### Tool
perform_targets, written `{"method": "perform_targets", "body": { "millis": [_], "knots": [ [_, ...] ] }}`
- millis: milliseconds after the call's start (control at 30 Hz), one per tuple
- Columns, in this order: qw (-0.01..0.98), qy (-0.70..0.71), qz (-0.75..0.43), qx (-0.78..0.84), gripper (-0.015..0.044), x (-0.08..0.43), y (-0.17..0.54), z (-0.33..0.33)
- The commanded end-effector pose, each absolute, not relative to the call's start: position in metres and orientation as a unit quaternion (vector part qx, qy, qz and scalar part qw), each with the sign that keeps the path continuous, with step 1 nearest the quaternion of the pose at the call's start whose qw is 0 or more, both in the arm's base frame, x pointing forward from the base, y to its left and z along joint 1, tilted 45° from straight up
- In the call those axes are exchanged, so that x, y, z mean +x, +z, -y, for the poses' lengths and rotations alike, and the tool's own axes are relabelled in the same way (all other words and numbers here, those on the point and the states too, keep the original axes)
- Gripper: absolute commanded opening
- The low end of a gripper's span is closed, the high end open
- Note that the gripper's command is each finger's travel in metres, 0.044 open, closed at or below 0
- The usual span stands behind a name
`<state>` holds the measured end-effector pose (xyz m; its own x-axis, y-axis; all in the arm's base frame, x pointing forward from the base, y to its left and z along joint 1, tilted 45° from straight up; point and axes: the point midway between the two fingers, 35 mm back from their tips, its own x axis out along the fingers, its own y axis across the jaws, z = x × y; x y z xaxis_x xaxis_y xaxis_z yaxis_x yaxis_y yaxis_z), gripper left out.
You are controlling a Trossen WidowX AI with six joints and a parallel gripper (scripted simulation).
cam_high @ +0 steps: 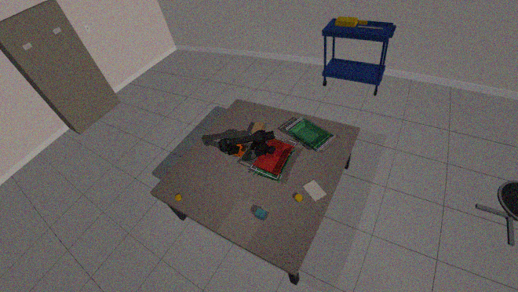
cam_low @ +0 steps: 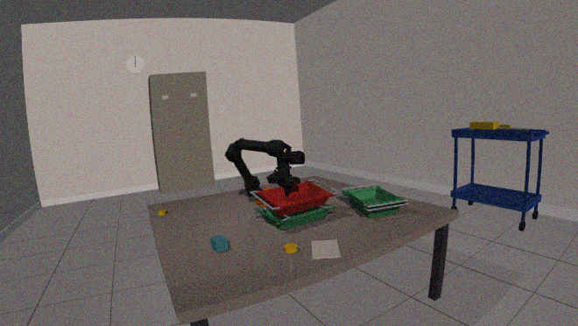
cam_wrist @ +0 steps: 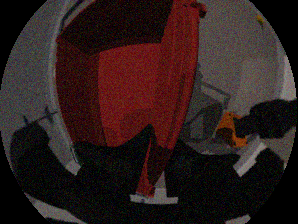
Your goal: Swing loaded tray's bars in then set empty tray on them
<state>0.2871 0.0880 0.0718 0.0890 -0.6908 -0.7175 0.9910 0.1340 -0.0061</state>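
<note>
My gripper is shut on the near wall of the red tray. The red tray looks empty and roughly level. Pale wire bars run along its ends. It is over a green tray that stands on the table. Whether the red tray touches that tray or its bars, I cannot tell. The red tray hides the green tray's inside and any blocks. Pale wire ends show between the two trays, but how those bars lie is unclear.
Another green tray with pale bars stands close by toward the back right. An orange thing is near the arm's base. Two yellow blocks, a teal block and a white sheet lie on the table.
</note>
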Motion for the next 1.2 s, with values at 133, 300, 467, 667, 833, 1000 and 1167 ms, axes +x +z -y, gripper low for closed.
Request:
{"method": "perform_targets", "body": {
  "millis": [133,300,467,667,833,1000,1167],
  "knots": [
    [0.689,-0.613,-0.299,0.246,0.0000,0.285,0.069,-0.082],
    [0.689,-0.613,-0.299,0.246,0.0000,0.284,0.068,-0.080],
    [0.689,-0.613,-0.299,0.246,0.0000,0.283,0.064,-0.076],
    [0.689,-0.613,-0.299,0.246,0.0000,0.283,0.063,-0.075],
    [0.689,-0.613,-0.299,0.246,0.0000,0.283,0.063,-0.075],
    [0.689,-0.613,-0.299,0.246,0.0000,0.283,0.063,-0.075],
    [0.689,-0.613,-0.299,0.246,0.0000,0.283,0.059,-0.070]
  ]
}}
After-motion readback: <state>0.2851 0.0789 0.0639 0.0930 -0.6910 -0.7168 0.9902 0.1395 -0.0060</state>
